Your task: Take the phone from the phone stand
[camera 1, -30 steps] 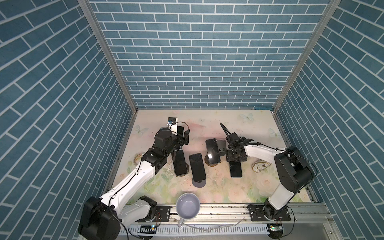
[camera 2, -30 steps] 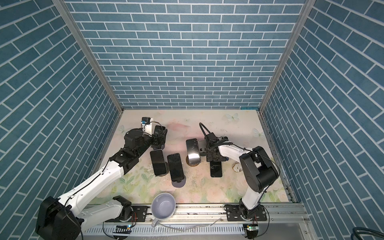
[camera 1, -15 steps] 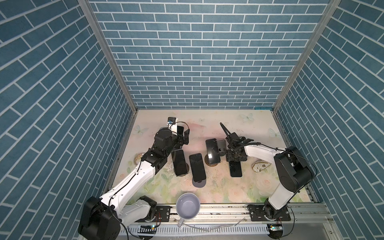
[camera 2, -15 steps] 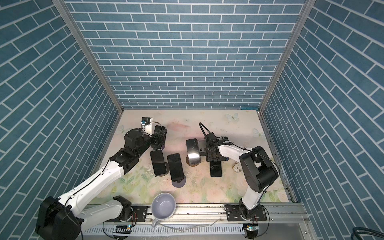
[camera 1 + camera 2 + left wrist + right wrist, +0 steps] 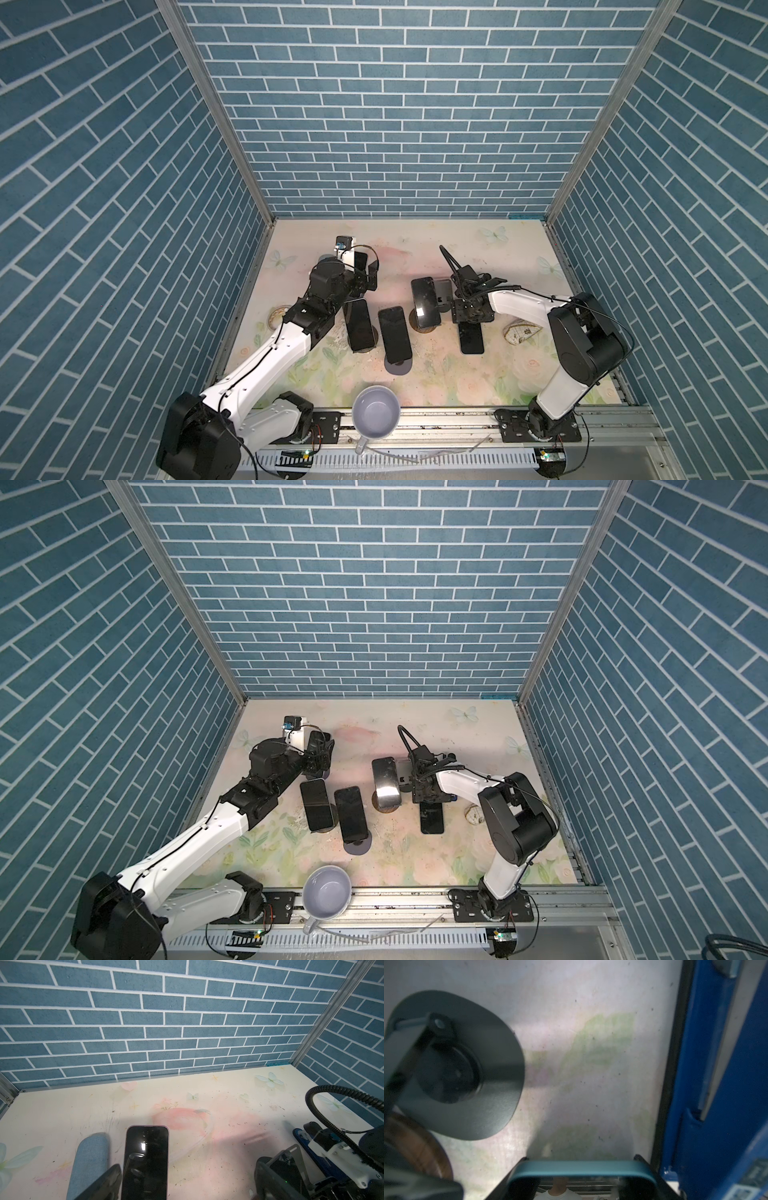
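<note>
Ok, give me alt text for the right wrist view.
The right gripper grips a teal-cased phone by its sides, its dark screen mirroring a person. Apart from it, a dark grey phone stand rests on the floral table, blurred.

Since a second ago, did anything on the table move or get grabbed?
Nothing that I can see has changed. The left tool stays open and empty above the table. The right tool stays closed on the teal-cased phone. The mug at the front sits where it was.
</note>
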